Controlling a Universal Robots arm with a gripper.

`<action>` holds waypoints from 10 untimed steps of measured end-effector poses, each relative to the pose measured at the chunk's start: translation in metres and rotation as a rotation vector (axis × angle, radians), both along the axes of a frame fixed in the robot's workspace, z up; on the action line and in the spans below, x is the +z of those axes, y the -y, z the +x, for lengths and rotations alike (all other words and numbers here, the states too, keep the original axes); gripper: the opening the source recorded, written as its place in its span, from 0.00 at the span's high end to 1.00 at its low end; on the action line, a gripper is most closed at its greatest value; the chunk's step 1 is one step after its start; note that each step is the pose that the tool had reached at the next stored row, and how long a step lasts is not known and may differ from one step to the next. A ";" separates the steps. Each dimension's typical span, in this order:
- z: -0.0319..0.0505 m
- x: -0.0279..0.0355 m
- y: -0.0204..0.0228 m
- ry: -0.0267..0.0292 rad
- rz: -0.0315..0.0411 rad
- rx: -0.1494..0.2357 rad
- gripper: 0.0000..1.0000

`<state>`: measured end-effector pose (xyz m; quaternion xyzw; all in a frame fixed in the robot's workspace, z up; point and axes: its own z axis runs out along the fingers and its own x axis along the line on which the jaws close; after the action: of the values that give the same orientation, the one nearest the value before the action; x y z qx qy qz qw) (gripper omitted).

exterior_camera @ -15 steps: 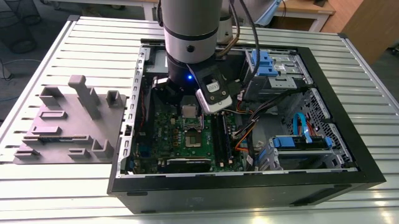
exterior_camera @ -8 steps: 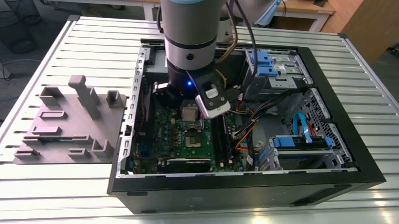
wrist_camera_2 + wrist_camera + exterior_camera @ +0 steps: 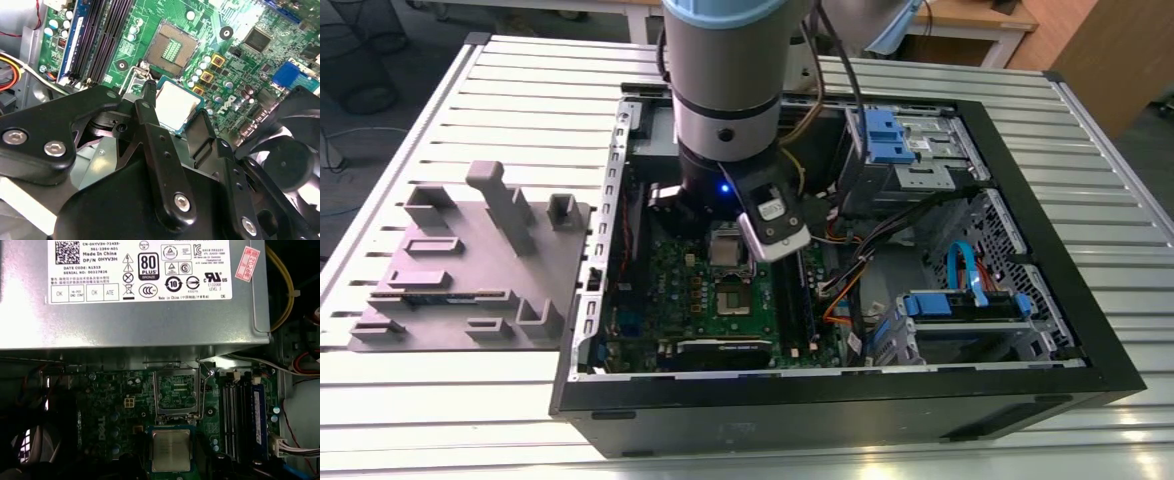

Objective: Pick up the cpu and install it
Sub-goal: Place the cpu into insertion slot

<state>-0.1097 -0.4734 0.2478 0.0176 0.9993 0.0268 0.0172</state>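
Note:
The cpu (image 3: 177, 106) is a small square chip with a silver-grey top and a green rim. My gripper (image 3: 175, 111) is shut on it, one black finger (image 3: 146, 107) on each of two opposite edges. The chip hangs a little above the green motherboard (image 3: 240, 20), close to the open cpu socket (image 3: 172, 50), whose retention frame is flipped up. The first wrist view has the cpu (image 3: 171, 450) just short of the socket (image 3: 177, 389). From the exterior view, the arm reaches down into the open computer case (image 3: 1041, 250), with the cpu (image 3: 724, 241) under its wrist and the socket (image 3: 731, 300) below.
The grey power-supply box (image 3: 125, 315) borders the socket on one side, long black memory slots (image 3: 100, 35) on another, and a black fan (image 3: 292, 165) on a third. Drive cages with blue clips (image 3: 894, 140) and loose cables (image 3: 961, 270) fill the case's right. A grey fixture block (image 3: 467, 260) sits outside.

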 end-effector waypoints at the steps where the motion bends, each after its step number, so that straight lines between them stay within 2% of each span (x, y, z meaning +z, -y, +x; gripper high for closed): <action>1: 0.0000 -0.0018 0.0000 0.0000 0.0000 0.000 0.52; 7: 0.0000 -0.0119 0.0001 0.0000 0.0000 0.000 0.52; 10: 0.0000 -0.0159 0.0015 -0.0001 -0.0002 0.000 0.52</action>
<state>-0.1097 -0.4749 0.2319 0.0176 0.9993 0.0267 0.0172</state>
